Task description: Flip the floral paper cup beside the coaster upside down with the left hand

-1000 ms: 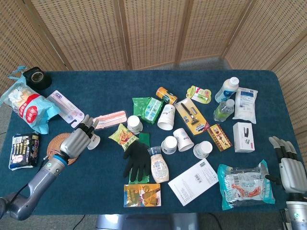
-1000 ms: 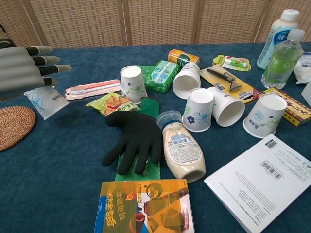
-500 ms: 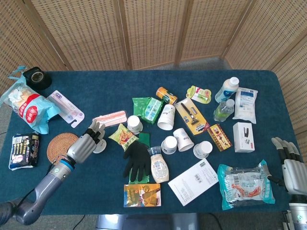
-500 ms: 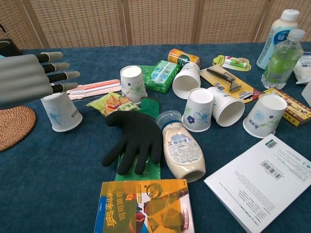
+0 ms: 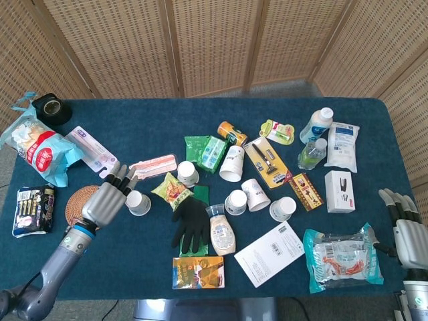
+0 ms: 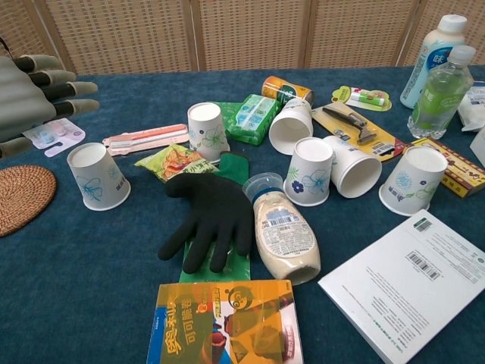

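Observation:
The floral paper cup [image 5: 138, 202] [image 6: 98, 176] stands on the blue cloth just right of the woven coaster [image 5: 77, 200] [image 6: 19, 199], a white round end facing up and its body a little wider at the foot. My left hand [image 5: 107, 197] [image 6: 30, 91] hovers up and to the left of the cup, apart from it, fingers spread and holding nothing. In the head view it covers part of the coaster. My right hand [image 5: 406, 231] hangs off the table's lower right corner, fingers extended and empty.
Right of the cup lie a snack packet [image 6: 176, 161], a black glove [image 6: 208, 216] and a sauce bottle [image 6: 284, 235]. A toothbrush pack [image 6: 145, 138] lies behind it. Several more paper cups [image 6: 309, 173] stand or lie mid-table. A booklet [image 6: 226, 322] sits near the front edge.
The cup went from tilted in my left hand to standing alone on the cloth. My left hand let it go and drew back up and to the left.

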Controlling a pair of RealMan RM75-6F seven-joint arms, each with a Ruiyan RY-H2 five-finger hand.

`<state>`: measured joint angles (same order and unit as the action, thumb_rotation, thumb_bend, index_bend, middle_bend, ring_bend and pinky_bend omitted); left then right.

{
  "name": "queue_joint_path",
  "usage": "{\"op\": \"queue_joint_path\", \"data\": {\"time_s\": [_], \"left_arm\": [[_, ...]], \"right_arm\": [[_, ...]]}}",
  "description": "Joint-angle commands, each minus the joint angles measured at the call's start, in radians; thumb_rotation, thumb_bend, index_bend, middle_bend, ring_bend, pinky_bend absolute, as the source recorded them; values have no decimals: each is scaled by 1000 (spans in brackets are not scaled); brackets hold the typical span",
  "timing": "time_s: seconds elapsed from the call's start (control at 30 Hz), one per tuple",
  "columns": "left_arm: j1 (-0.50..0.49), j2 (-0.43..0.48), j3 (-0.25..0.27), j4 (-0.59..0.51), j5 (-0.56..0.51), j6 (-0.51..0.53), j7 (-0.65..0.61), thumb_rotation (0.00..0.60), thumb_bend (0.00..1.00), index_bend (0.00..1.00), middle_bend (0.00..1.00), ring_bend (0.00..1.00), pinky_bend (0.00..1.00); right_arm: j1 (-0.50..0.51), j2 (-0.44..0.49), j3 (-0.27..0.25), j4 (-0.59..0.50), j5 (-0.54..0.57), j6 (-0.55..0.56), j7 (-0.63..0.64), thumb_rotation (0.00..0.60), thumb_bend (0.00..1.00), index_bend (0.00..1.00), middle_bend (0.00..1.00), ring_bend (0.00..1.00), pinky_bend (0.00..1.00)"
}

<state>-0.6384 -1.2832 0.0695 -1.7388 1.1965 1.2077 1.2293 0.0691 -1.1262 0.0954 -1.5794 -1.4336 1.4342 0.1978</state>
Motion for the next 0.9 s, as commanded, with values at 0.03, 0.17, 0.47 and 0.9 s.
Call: {"op": "queue_joint_path", "data": {"time_s": [0.03, 0.17, 0.47, 0.9], "left_arm": [[58, 36, -27, -51, -8, 49, -168, 600, 493, 0, 0, 0, 0], [104, 99, -54, -140, -63, 35, -395, 600, 493, 0, 0, 0, 0], [211, 224, -45, -194, 6, 46, -786, 600, 492, 0, 0, 0, 0], [332, 262, -46, -90, 90, 113, -1111, 600, 480, 0, 0, 0, 0]], "right_arm": [[7, 1, 3, -3, 4, -10, -3, 578, 450, 0, 0, 0, 0], [14, 1, 7, -3, 5, -15, -10, 577, 450, 0, 0, 0, 0], [18, -22, 18, 25, 26, -6, -73, 578, 449, 0, 0, 0, 0], [18, -29, 19, 26, 38, -7, -115, 581, 449, 0, 0, 0, 0]]}}
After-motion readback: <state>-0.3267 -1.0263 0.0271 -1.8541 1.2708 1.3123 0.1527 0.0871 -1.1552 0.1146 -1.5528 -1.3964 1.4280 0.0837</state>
